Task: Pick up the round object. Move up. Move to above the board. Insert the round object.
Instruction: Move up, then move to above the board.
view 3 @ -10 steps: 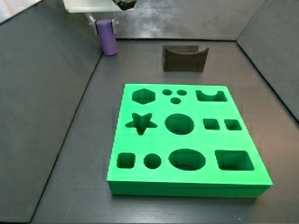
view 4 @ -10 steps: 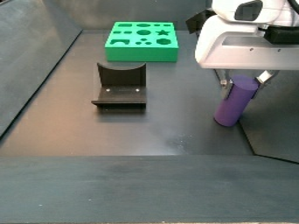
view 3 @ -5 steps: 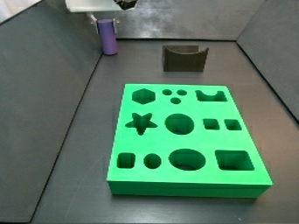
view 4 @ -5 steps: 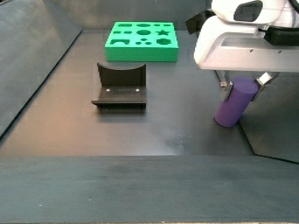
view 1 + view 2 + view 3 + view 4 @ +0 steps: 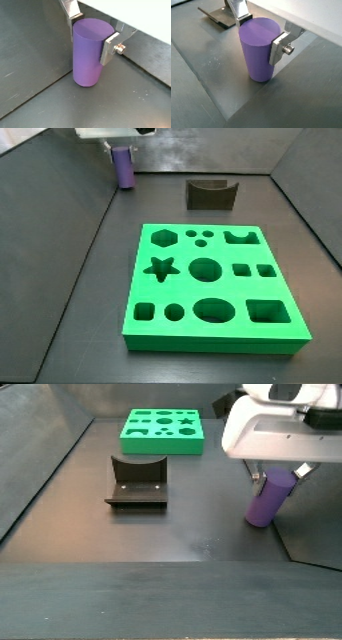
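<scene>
The round object (image 5: 89, 55) is a smooth purple cylinder gripped near its top, leaning a little in a side view (image 5: 271, 500). My gripper (image 5: 92, 38) is shut on it, one silver finger pressed on each side, as both wrist views show (image 5: 261, 35). In a side view the gripper (image 5: 120, 152) and the peg (image 5: 122, 170) are at the far left corner of the floor. The board (image 5: 181, 288), a large green slab with shaped cutouts, lies well away from them and looks small at the back in a side view (image 5: 163, 446).
The fixture (image 5: 210, 194), a dark bracket on a base plate, stands between the peg and the board, and also shows in a side view (image 5: 136, 482) and a wrist view (image 5: 219, 13). Grey walls enclose the floor; a wall edge (image 5: 40, 95) runs close to the peg.
The gripper and the purple peg have shifted slightly upward together. The board and the fixture have not moved.
</scene>
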You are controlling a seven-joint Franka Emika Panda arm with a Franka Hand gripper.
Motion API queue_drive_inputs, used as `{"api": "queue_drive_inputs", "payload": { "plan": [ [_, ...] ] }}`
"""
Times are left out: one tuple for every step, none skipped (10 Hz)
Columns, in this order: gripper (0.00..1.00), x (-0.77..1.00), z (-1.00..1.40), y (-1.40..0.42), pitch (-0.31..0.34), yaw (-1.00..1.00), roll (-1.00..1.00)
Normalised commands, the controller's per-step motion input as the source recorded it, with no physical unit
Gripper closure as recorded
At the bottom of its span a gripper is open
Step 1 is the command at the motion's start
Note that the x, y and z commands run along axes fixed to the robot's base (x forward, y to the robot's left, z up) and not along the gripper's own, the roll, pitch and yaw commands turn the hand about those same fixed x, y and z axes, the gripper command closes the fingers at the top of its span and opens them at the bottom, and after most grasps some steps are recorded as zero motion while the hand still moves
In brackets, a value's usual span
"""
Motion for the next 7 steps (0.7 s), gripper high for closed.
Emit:
{"api": "queue_drive_inputs", "payload": {
  "plan": [
    [1.00, -0.04, 0.77, 0.01, 0.019, 0.03, -0.01],
    [1.00, -0.04, 0.63, 0.01, 0.023, 0.02, 0.00],
    [1.00, -0.03, 0.47, 0.00, 0.031, 0.01, 0.00],
    [1.00, -0.03, 0.33, 0.01, 0.032, 0.01, 0.00],
    [1.00, -0.03, 0.23, 0.00, 0.036, 0.00, 0.00],
    [1.00, -0.41, 1.00, -0.13, 0.082, 0.19, 0.24],
    [1.00, -0.42, 1.00, -0.13, 0.077, 0.18, 0.24]
  ]
}}
